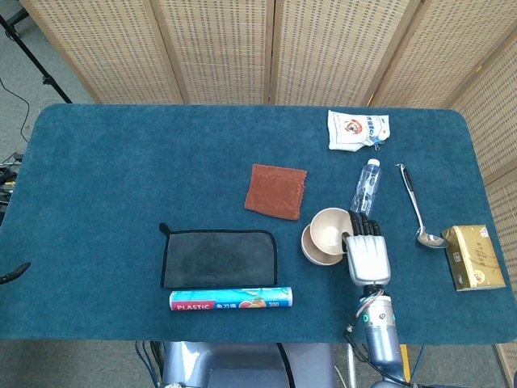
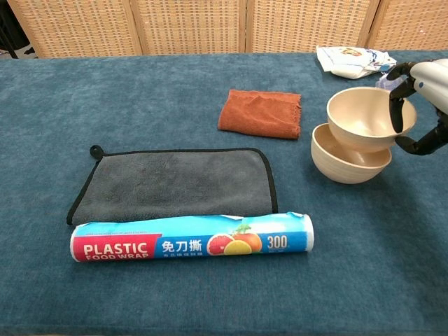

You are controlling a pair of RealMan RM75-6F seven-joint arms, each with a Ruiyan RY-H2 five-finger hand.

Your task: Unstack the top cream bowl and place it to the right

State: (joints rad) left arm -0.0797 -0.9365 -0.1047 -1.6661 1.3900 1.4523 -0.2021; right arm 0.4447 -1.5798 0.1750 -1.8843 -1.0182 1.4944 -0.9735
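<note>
Right hand (image 2: 420, 105) is pinching the rim of the top cream plastic bowl (image 2: 360, 117), with dark fingers (image 2: 397, 112) hooked inside and the thumb curling under the outer wall. That bowl is hanging tilted above the lower cream bowl (image 2: 348, 159), clear of it in the chest view and shifted a bit toward the robot's right. The lower one is sitting flat on the counter (image 1: 121, 186), which is wearing a teal blue fuzzy cloth.

Around them: a rust-orange folded cloth (image 1: 276, 191) is lying just up and left of the bowls, a grey microfibre mat with black edging (image 1: 219, 258) is resting further left, and a blue roll of plastic food wrap (image 1: 230, 300) is lying along the mat's near edge. A woven cane folding screen (image 1: 258, 48) is standing behind the counter.

The head view is also picking up things the chest view is cutting off or hiding: a clear water bottle (image 1: 365, 187) lying just past the hand, a metal ladle (image 1: 420, 210), and a gold tissue box (image 1: 475, 257) near the right edge. A white printed pouch (image 1: 357, 129) at the back is showing in both views. Only a dark finger of the left hand is showing, at the head view's left edge.
</note>
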